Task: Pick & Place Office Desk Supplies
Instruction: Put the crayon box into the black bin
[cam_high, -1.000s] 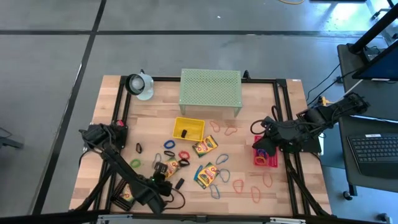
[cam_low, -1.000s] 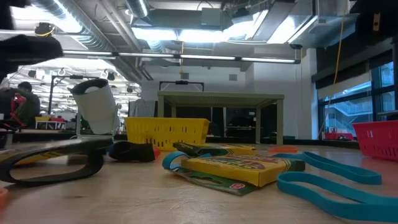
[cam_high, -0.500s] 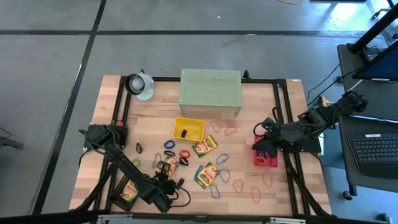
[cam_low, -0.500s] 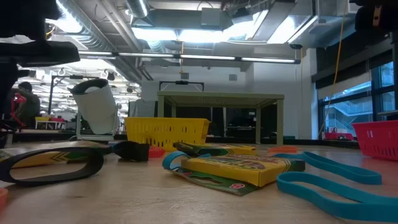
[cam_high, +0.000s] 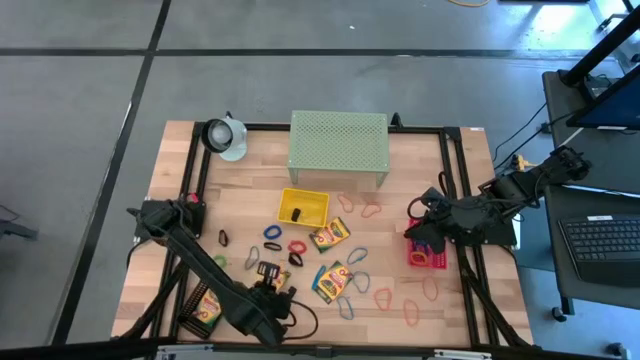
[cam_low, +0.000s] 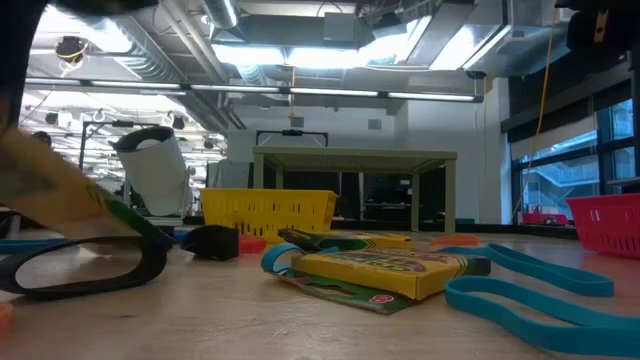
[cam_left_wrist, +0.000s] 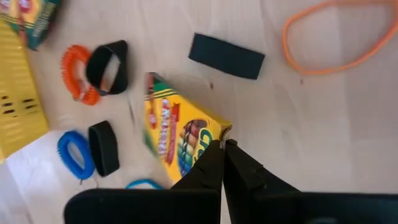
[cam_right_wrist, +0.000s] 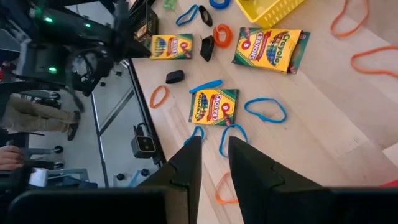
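- Your left gripper (cam_left_wrist: 222, 144) sits at the near edge of the table, fingers pinched on the corner of a crayon box (cam_left_wrist: 180, 134).
- Your right gripper (cam_right_wrist: 214, 146) hangs over the red tray (cam_high: 427, 252) at right, fingers slightly apart, holding nothing.

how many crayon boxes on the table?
4 boxes: one by the yellow tray, one mid-table, one pinched in the left claw, one apparent box near the front-left corner. Arm may hide more.
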